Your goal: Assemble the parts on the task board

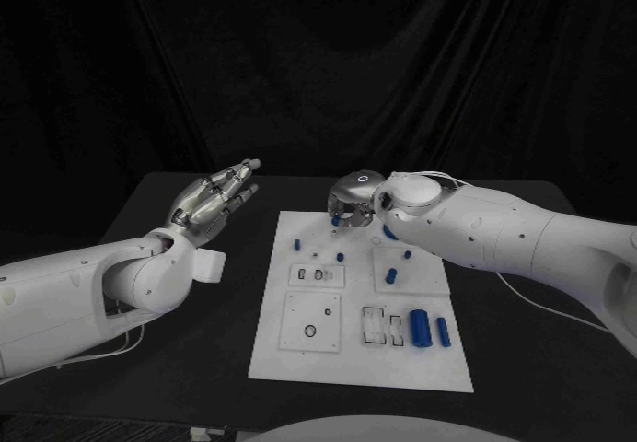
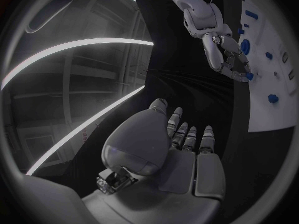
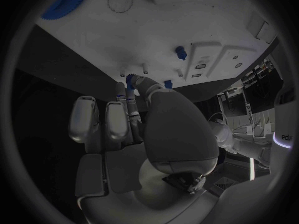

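Left hand (image 1: 216, 196) open and empty, right hand (image 1: 353, 201) pinching small blue part (image 3: 131, 79) over task board (image 1: 299, 359)

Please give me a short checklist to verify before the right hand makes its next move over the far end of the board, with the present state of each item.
1. Right hand is above the far end of the task board: ok.
2. Small blue part at its fingertips is gripped firmly: cannot tell.
3. Left hand is off the board, open, holding nothing: ok.
4. Long blue cylinder lies away from the right hand: ok.
5. Target spot under the right hand is free: cannot tell.
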